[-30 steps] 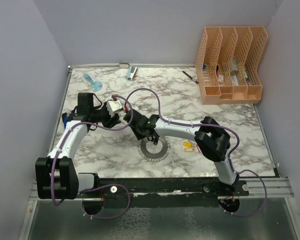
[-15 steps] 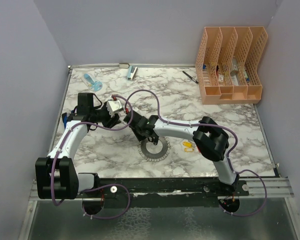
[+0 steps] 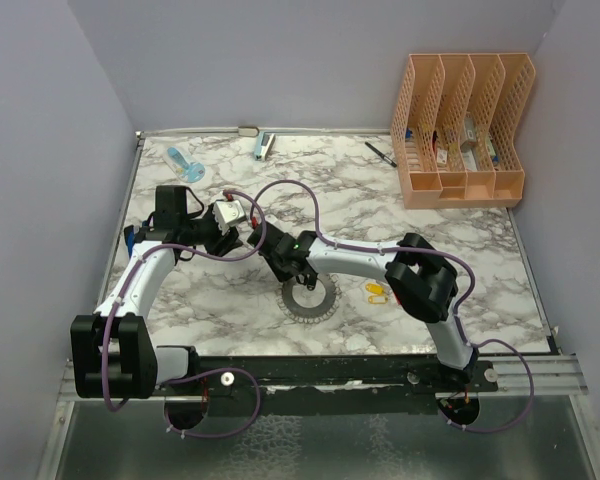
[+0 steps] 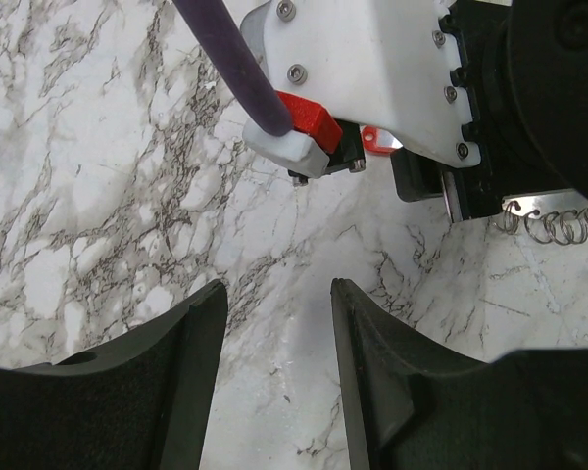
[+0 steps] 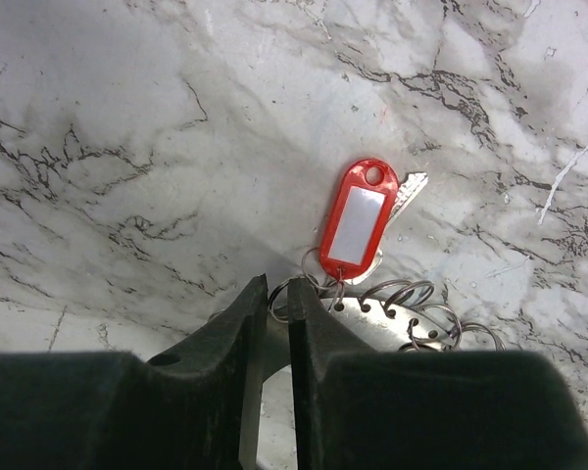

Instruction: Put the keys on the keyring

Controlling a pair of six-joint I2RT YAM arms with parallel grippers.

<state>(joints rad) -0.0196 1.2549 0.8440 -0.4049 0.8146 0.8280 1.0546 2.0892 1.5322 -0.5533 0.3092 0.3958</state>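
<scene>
The grey keyring [image 3: 309,297] lies on the marble table near the front centre. My right gripper [image 3: 281,264] is at its far-left rim. In the right wrist view my right gripper [image 5: 276,294] is nearly shut over the keyring's flat rim [image 5: 412,315], beside its wire loops. A key with a red tag [image 5: 358,217] lies just beyond the fingertips, its small ring at the loops. Yellow-tagged keys [image 3: 378,292] lie to the right of the keyring. My left gripper [image 3: 220,238] is open and empty [image 4: 277,294] above bare marble, facing the right wrist; the red tag [image 4: 375,140] and the loops [image 4: 554,223] show behind it.
An orange file organiser [image 3: 465,130] stands at the back right with a black pen [image 3: 381,153] beside it. A blue stapler [image 3: 264,146] and a blue tape dispenser [image 3: 184,164] lie at the back left. Grey walls enclose the table.
My right wrist has shifted slightly to the left at the keyring's rim. The left arm and the keyring have not visibly moved.
</scene>
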